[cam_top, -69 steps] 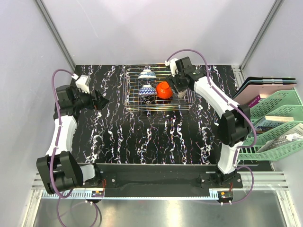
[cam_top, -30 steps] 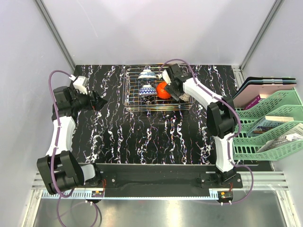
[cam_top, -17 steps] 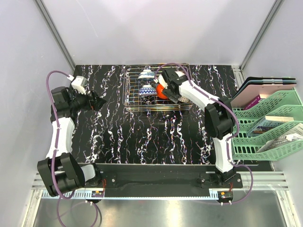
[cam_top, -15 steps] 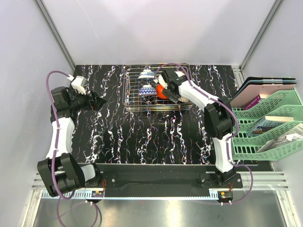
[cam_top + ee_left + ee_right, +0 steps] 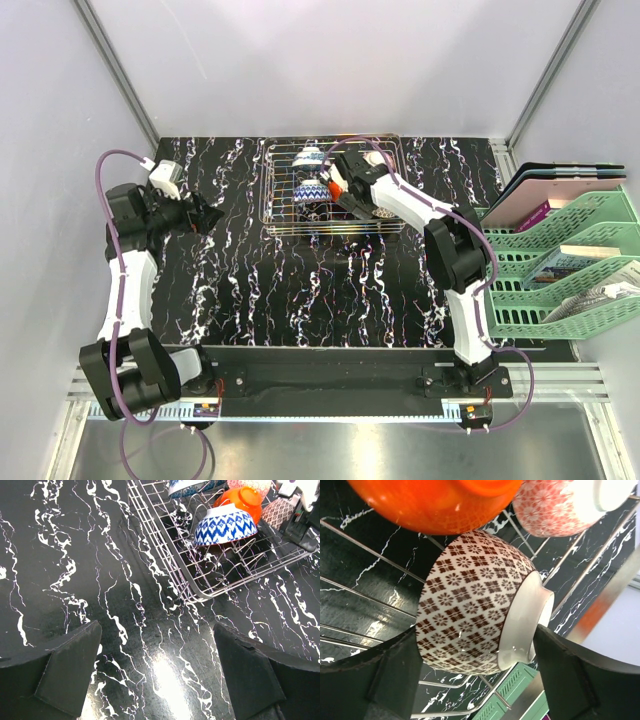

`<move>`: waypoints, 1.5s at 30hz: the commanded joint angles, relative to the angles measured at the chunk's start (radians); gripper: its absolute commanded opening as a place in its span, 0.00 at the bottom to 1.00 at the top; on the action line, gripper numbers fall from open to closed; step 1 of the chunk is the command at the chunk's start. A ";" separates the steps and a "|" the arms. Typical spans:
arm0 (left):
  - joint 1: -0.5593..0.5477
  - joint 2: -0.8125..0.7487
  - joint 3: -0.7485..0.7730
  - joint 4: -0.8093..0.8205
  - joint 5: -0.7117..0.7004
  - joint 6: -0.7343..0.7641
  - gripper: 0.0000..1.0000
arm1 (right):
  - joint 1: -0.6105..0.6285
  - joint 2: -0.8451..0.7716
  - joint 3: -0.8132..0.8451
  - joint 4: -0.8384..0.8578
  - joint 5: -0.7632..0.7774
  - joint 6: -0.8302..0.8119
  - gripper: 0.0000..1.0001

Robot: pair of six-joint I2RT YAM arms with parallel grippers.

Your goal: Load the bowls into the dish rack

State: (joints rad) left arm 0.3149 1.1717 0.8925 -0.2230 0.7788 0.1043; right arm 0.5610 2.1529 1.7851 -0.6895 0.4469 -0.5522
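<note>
Silvery wire dish rack (image 5: 172,565) cradles blue-zigzag bowl (image 5: 224,525), orange bowl (image 5: 240,500), brown-flowered bowl (image 5: 480,602).

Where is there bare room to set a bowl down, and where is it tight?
Bare: the table stretch between the dish rack and the arm bases, and the strip left of the rack, where the left gripper hovers. Crowded: the rack's middle, bowls plus the right gripper; the right arm overhangs the strip toward the green trays.
</note>
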 commanded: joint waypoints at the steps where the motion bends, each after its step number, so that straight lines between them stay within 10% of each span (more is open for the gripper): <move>1: 0.009 -0.029 0.023 0.040 0.027 0.015 0.99 | 0.022 0.032 -0.024 -0.073 -0.103 0.049 0.90; 45: 0.036 -0.070 0.069 -0.010 0.036 0.017 0.99 | 0.028 0.024 0.042 -0.199 -0.415 0.144 1.00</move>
State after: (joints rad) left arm 0.3416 1.1320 0.9253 -0.2535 0.7872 0.1051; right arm 0.5667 2.1696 1.8290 -0.7563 0.3527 -0.5125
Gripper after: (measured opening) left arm 0.987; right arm 1.000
